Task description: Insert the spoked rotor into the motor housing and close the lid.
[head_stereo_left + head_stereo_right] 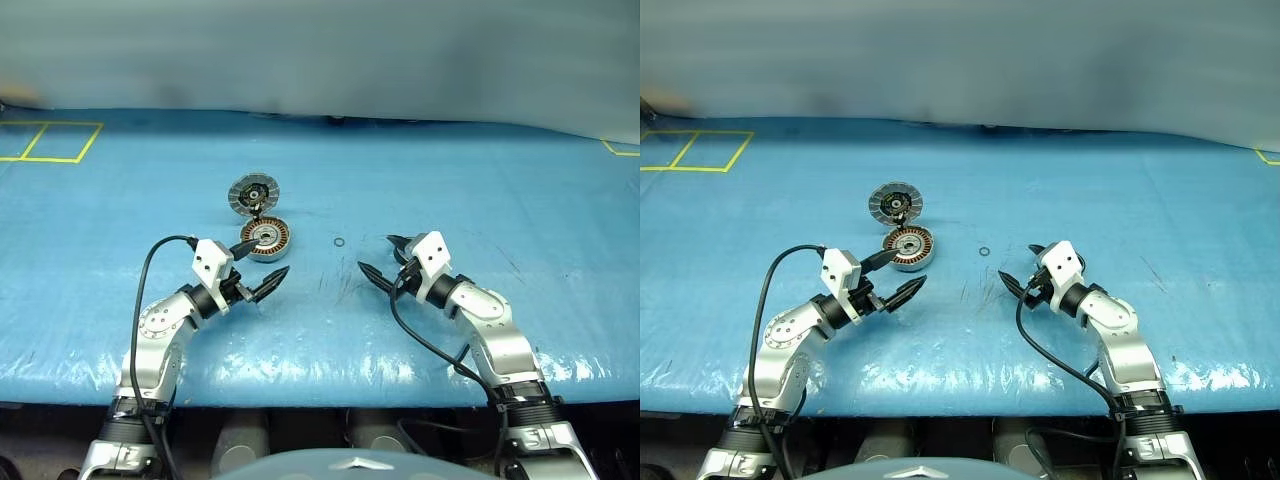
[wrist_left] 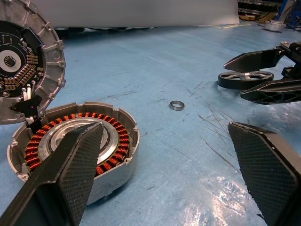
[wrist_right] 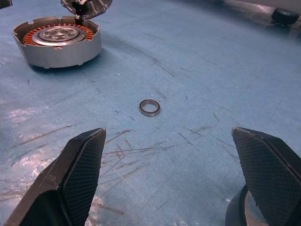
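The motor housing, a round silver case with copper windings, lies on the blue table just ahead of my left gripper. That gripper is open and empty, one fingertip close beside the housing's rim. The lid is swung open behind the housing, joined to it, its segmented face with the dark centre showing. The spoked rotor lies flat on the table at my right gripper, between its open fingers; I cannot tell whether they touch it. Its edge shows by one finger.
A tiny thin ring lies loose between the housing and my right gripper. Yellow tape squares mark the far left of the table, another yellow corner the far right. The table's front edge runs just below both arms.
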Controlling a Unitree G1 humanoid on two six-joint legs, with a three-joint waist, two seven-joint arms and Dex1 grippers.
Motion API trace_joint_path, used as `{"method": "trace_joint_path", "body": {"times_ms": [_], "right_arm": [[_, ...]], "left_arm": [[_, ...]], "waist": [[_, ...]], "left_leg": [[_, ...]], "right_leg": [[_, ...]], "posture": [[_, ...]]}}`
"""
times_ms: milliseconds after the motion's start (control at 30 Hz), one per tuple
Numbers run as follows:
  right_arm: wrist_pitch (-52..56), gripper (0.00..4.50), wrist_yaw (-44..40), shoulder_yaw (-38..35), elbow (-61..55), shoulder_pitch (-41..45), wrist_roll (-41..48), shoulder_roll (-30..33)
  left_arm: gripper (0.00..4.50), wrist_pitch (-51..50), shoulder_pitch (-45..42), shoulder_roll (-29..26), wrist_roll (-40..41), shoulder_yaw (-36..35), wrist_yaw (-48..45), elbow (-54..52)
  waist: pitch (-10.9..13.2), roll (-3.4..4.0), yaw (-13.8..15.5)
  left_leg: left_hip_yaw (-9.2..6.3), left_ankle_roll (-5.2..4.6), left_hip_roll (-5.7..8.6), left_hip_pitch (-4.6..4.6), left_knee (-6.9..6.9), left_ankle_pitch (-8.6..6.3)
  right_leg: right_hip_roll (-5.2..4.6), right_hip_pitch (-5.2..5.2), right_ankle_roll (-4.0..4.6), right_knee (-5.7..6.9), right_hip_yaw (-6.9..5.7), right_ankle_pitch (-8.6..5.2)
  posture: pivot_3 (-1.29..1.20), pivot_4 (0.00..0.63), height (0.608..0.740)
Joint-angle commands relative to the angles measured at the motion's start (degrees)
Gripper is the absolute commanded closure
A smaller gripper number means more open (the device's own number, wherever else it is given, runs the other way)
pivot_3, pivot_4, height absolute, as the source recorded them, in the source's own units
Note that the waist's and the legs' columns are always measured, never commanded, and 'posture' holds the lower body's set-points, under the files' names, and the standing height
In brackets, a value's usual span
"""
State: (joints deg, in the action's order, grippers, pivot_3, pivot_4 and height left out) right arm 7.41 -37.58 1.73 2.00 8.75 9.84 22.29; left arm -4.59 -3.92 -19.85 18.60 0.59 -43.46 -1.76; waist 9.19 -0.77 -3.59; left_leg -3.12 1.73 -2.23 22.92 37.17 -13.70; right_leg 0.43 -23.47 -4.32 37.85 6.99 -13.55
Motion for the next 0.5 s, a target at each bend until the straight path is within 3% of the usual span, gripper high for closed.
{"method": "trace_joint_path", "body": {"times_ms": [33, 333, 500], "right_arm": [[-1.66, 0.01, -0.21, -0.53, -0.80, 0.46, 0.44, 0.10], [-1.56, 0.01, -0.38, -0.38, -0.67, 0.82, 0.44, 0.09], [-1.50, 0.01, -0.48, -0.16, -0.65, 1.16, 0.37, 0.02]], "left_arm": [[0.00, 0.86, -0.35, -0.08, 0.07, -0.05, 0.04, -1.56], [0.00, 0.76, -0.55, -0.68, -0.39, -0.04, -0.11, -1.32], [0.00, -0.59, -1.07, -5.65, -3.93, 1.78, -2.36, -2.64]], "waist": [[0.00, 0.00, 0.00], [0.00, 0.00, 0.00], [0.00, 0.00, -0.03]], "left_leg": [[0.00, 0.00, 0.00, 0.00, 0.00, 0.00], [0.00, 0.00, 0.00, 0.00, 0.00, 0.00], [0.00, 0.00, 0.00, 0.00, 0.00, 0.00]], "right_leg": [[0.00, 0.00, 0.00, 0.00, 0.00, 0.00], [0.00, 0.00, 0.00, 0.00, 0.00, 0.00], [0.01, 0.00, 0.00, 0.01, 0.00, 0.00]], "posture": [[0.00, 0.150, 0.740], [0.00, 0.150, 0.740], [0.00, 0.150, 0.740]]}}
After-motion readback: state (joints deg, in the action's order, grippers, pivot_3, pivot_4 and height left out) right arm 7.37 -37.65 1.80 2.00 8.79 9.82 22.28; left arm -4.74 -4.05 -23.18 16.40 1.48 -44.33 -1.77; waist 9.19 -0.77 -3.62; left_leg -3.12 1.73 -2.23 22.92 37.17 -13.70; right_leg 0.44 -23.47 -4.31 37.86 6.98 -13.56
